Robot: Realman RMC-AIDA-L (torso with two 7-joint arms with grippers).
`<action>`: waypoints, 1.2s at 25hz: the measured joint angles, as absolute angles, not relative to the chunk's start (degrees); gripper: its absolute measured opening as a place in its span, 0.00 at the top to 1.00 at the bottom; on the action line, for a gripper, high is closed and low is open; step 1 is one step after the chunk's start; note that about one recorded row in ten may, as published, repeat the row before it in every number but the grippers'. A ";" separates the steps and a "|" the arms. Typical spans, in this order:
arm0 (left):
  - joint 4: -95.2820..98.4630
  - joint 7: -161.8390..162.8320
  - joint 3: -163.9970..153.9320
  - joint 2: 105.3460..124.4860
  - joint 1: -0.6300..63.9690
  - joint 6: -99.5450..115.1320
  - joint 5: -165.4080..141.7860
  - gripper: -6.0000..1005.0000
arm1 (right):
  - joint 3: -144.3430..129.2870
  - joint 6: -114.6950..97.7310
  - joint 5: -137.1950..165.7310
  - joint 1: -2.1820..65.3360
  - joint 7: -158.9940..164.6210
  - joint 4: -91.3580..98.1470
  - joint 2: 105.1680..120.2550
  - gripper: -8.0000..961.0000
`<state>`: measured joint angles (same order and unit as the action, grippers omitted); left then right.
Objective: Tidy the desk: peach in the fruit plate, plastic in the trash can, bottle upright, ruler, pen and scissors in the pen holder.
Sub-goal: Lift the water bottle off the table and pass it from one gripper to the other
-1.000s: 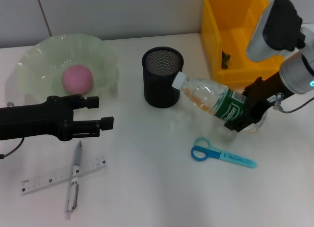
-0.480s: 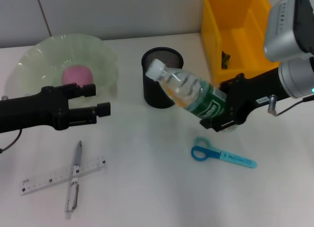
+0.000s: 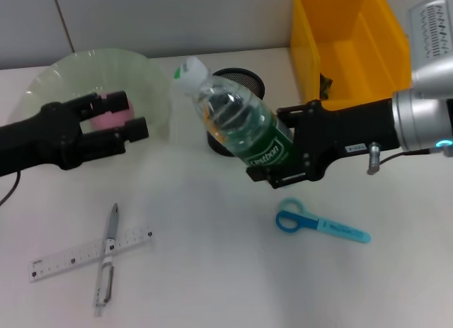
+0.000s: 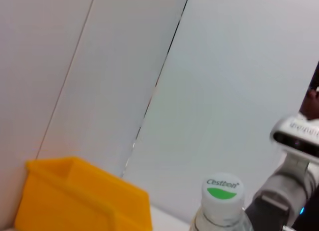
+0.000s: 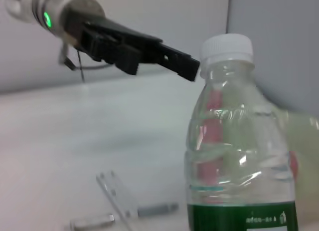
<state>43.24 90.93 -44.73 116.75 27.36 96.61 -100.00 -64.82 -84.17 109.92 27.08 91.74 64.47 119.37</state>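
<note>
Head view: the right gripper (image 3: 283, 160) is clamped on the bottle (image 3: 233, 119) at its green label, held above the desk (image 3: 212, 271) before the pen holder (image 3: 244, 80) — long axis tilted, cap up and leftward. Left gripper (image 3: 117, 115) parted, empty, beside the fruit plate (image 3: 56, 76).

Left wrist view: bottle top, yellow bin and right arm.

Right wrist view: bottle near upright — base must go down.

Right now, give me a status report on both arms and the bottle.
Right end effector shut on bottle, held tilted above the desk. Left end effector open, over fruit plate. Pen holder right behind bottle.
</note>
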 joint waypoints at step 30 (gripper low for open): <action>31.85 75.57 -45.03 118.29 26.57 103.56 -82.10 0.17 | -77.81 -75.93 80.85 31.17 69.02 42.39 119.53 0.20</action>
